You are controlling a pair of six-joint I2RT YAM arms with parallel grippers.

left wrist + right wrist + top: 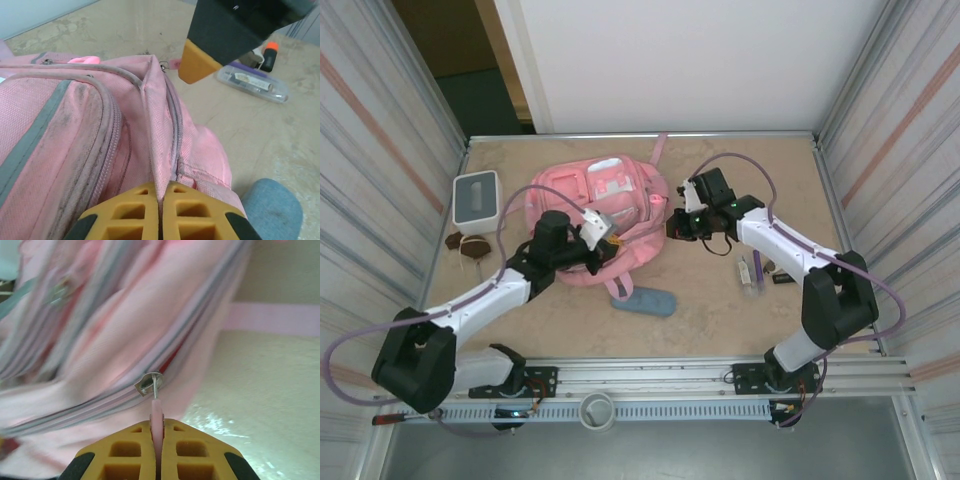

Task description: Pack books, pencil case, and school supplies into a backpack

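We see a beige table (720, 320) carrying a pink backpack (610, 185) toward its far edge, a pencil case (645, 300) just nearer, a white box (476, 200) and brown lumps (472, 246) by the left edge, and school supplies (752, 270) toward the right edge.

Pink backpack (605, 200) lying mid-table; blue-grey pencil case (647, 301) near.
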